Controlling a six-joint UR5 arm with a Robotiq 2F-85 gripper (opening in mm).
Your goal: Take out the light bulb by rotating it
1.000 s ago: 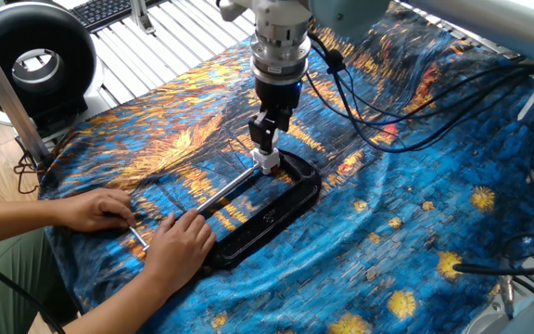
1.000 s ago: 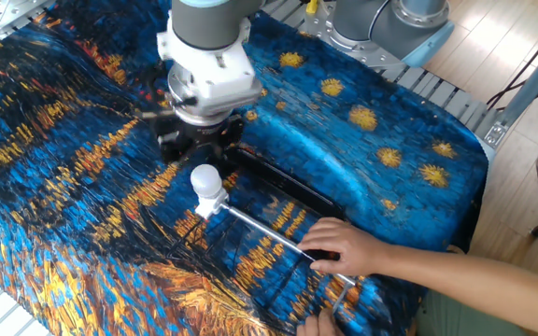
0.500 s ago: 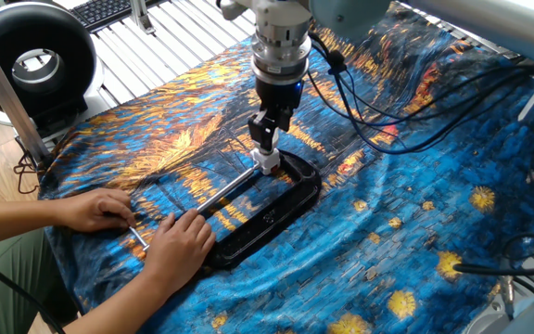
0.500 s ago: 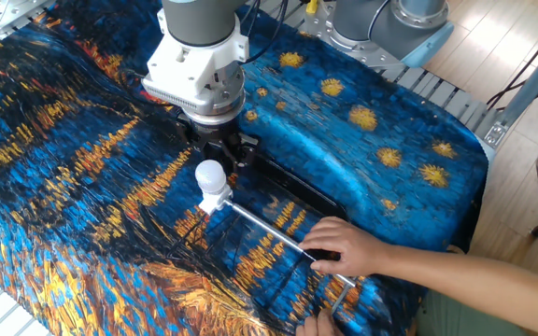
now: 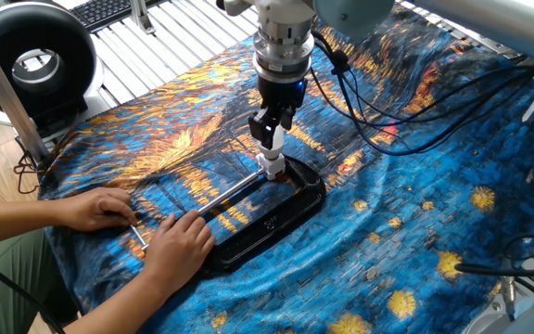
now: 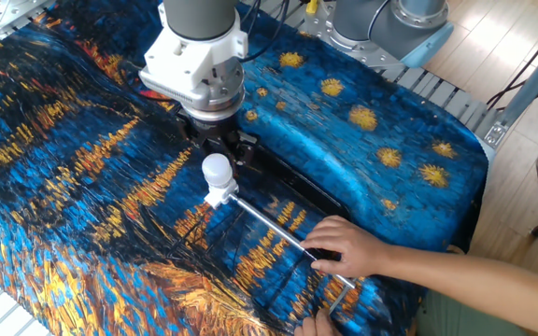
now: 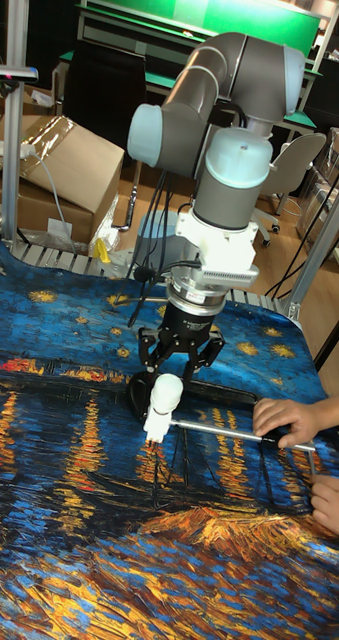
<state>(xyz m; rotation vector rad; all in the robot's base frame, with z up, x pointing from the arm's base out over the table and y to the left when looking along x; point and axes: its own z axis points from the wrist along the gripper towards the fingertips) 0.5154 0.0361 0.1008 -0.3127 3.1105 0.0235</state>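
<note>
We have the pincer [image 7: 175, 367] splayed open, holding nothing. The light bulb [image 6: 217, 172] sits just below its fingertips, upright in the socket [image 6: 218, 196]. Light, fragile, slippery frosted globe: we grip the globe gently, no squeezing.

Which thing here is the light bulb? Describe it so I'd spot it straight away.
Start at the big grey robot arm and follow it down to the black gripper over the starry blue cloth. Just below the gripper stands the light bulb, at the end of a thin metal rod that a person holds. It is the only small, round, frosted-white object there.
</note>
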